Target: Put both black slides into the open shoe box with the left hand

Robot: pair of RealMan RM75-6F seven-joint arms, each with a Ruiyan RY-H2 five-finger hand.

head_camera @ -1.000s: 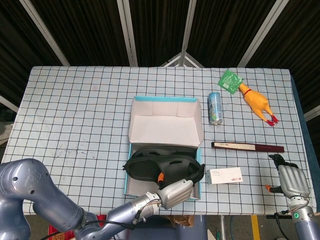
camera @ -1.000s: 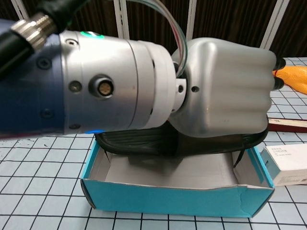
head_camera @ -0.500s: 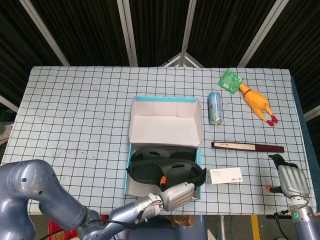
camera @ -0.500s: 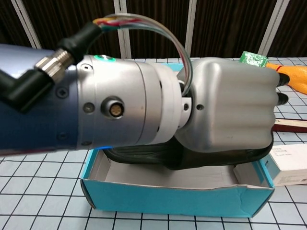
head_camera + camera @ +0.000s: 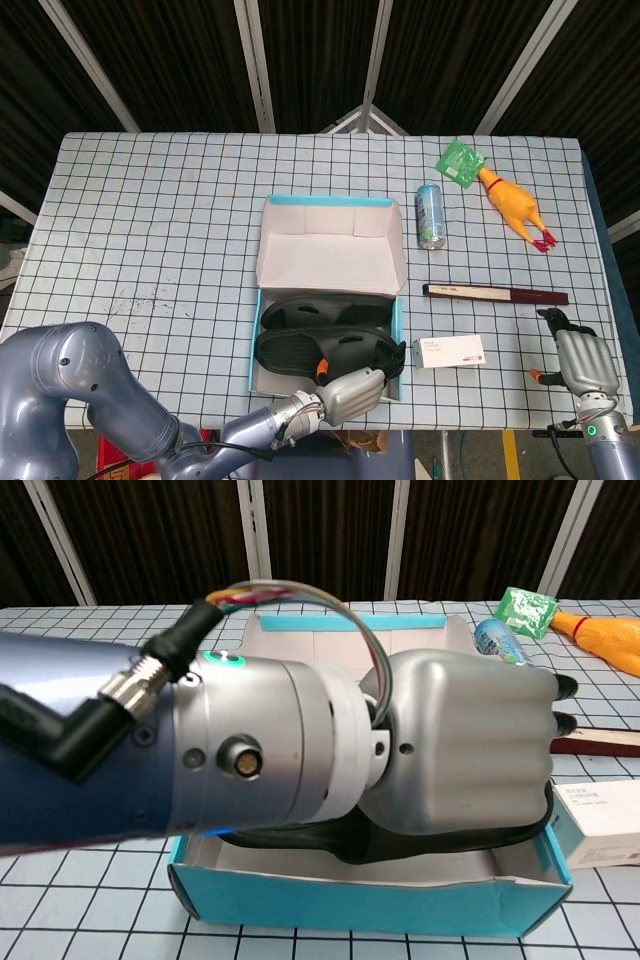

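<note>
The open shoe box (image 5: 254,350) lies at the table's near middle, its teal front wall (image 5: 360,905) close to the chest camera. One black slide (image 5: 325,312) lies flat in the box's far half. The second black slide (image 5: 310,350) sits low in the near half, and my left hand (image 5: 352,385) grips its near right edge over the box's front wall. In the chest view my left hand (image 5: 465,750) fills the frame with that slide (image 5: 400,842) under it. My right hand (image 5: 585,363) rests at the table's near right edge, holding nothing, fingers apart.
The box lid (image 5: 330,250) stands open behind the box. A small white carton (image 5: 450,351) lies just right of the box, a dark flat stick (image 5: 495,293) beyond it. A can (image 5: 430,216), a green packet (image 5: 460,162) and a rubber chicken (image 5: 515,206) sit far right.
My left hand has lowered the second slide from above the box into its near half, drawing back toward the front wall. The right hand has not moved.
</note>
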